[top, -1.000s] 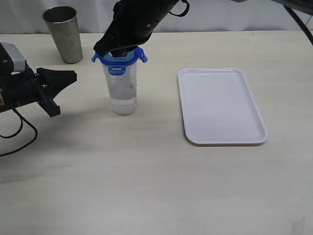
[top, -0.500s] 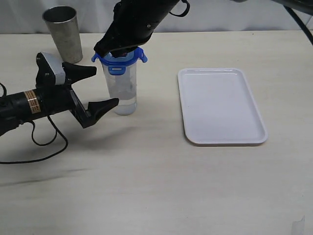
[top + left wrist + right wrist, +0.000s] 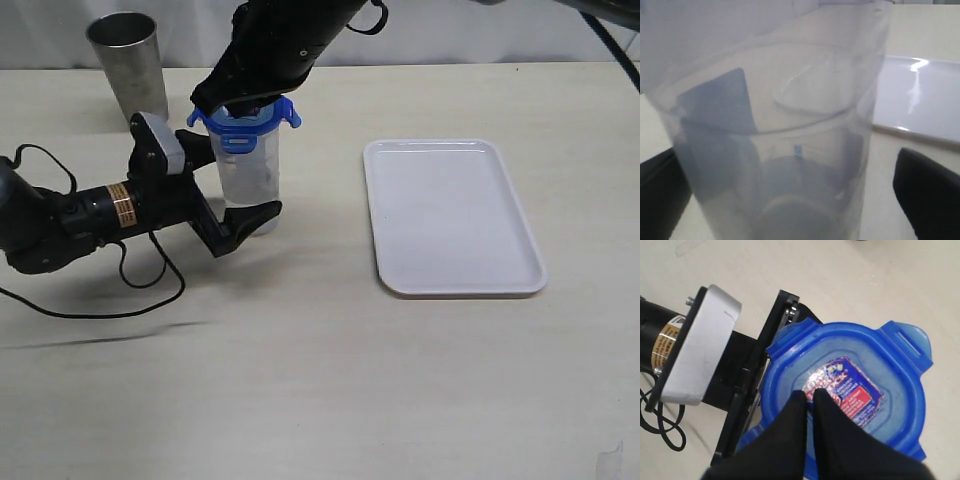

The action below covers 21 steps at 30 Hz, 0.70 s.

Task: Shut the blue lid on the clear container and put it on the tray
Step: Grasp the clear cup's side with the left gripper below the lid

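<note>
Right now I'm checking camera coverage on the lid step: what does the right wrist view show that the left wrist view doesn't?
Only the right wrist view shows the blue lid from above, its sticker, and the shut right gripper with its tips on the lid. Only the left wrist view shows the clear container wall close up and the tray beyond it. Both show the open left gripper flanking the container, and the table.

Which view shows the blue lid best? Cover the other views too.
The right wrist view: it looks down on the blue lid, sticker and flaps plain. The exterior view shows only its front rim and flaps. The left wrist view is filled by the clear container; no lid recognisable.
</note>
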Each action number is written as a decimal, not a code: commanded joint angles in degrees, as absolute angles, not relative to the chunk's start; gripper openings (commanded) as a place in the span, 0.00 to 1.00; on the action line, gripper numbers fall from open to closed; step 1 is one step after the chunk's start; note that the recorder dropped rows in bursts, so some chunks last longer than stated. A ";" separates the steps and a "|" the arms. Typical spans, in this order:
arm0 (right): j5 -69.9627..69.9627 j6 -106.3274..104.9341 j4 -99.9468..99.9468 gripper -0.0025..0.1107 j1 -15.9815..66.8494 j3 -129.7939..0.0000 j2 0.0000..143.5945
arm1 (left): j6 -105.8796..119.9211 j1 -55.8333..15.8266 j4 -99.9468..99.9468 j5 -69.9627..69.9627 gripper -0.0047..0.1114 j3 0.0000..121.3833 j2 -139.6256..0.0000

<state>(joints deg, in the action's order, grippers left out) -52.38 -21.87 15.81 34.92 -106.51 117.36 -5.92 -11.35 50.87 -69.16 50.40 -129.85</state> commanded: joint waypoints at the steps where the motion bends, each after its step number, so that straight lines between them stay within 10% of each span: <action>1: -52.58 -21.70 15.60 0.06 34.80 -106.30 117.23 | -6.41 -12.40 50.47 -69.96 0.95 53.21 -131.49; 21: -52.58 -21.45 15.60 0.06 34.81 -106.30 117.23 | -7.74 -12.94 49.94 -69.96 0.95 54.78 -132.27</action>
<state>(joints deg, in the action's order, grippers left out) -52.38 -21.72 15.81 34.92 -106.51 117.36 -7.17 -12.38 50.29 -69.28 54.52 -132.13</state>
